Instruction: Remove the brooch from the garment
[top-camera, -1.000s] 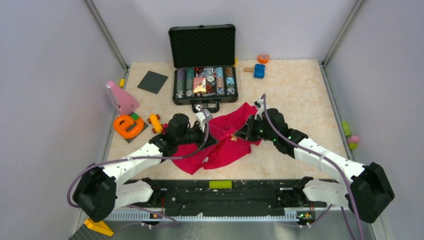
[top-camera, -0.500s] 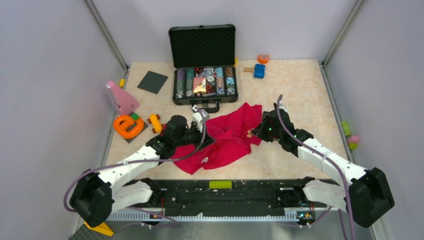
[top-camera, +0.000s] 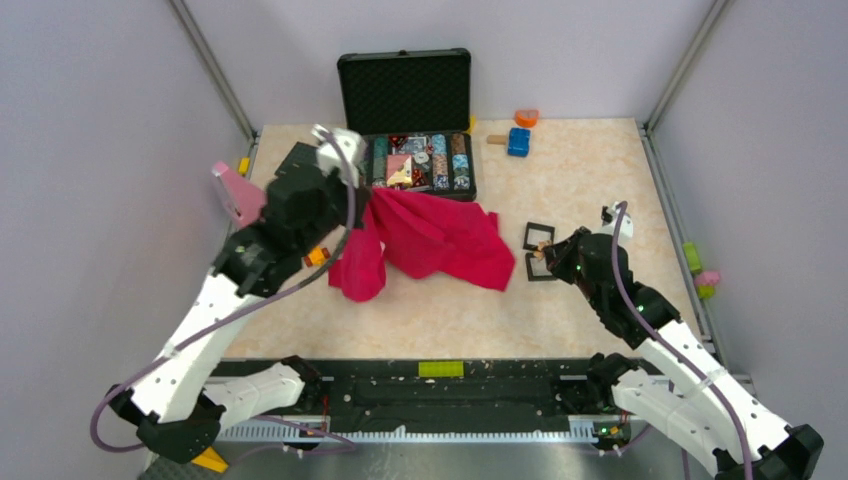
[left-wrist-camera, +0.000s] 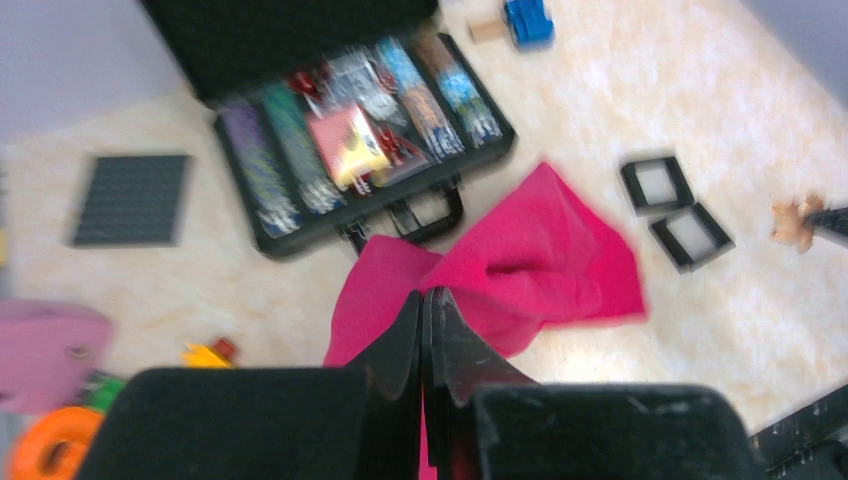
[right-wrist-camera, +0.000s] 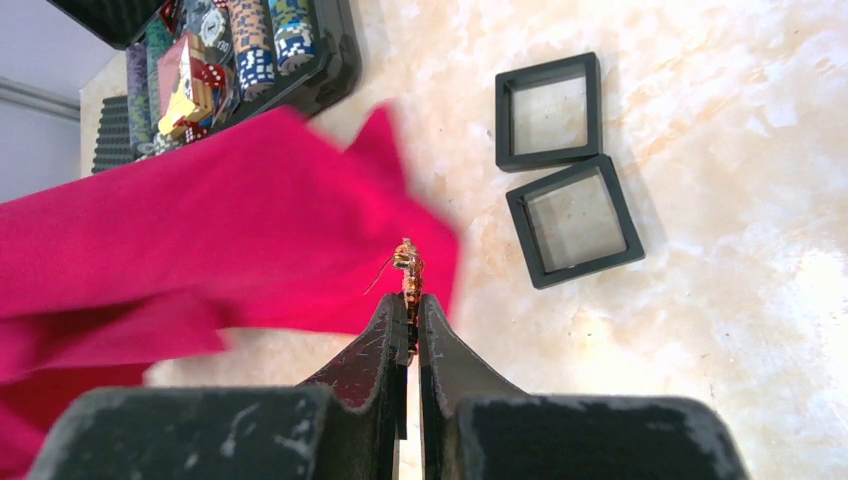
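Observation:
The garment (top-camera: 440, 240) is a crimson cloth. My left gripper (top-camera: 358, 205) is shut on its upper left part and holds it raised, so it drapes down toward the table; the wrist view shows cloth (left-wrist-camera: 530, 260) pinched between the closed jaws (left-wrist-camera: 425, 298). My right gripper (top-camera: 543, 256) is shut on the brooch (right-wrist-camera: 407, 268), a tiny orange-gold spiky ornament standing out of its fingertips (right-wrist-camera: 412, 300). The brooch is apart from the cloth (right-wrist-camera: 200, 250), just right of its edge. It also shows in the top view (top-camera: 537, 254) and the left wrist view (left-wrist-camera: 795, 222).
Two small black square frames (top-camera: 538, 235) (top-camera: 541, 268) lie on the table by my right gripper. An open black case of poker chips (top-camera: 412, 165) stands behind the cloth. A pink piece (top-camera: 237, 195) is at the left; blue (top-camera: 518, 142) and orange (top-camera: 526, 117) blocks are at the back.
My left arm has lifted the cloth up and back to the left. My right gripper has pulled away to the right with the brooch, off the cloth. The two black frames are now uncovered.

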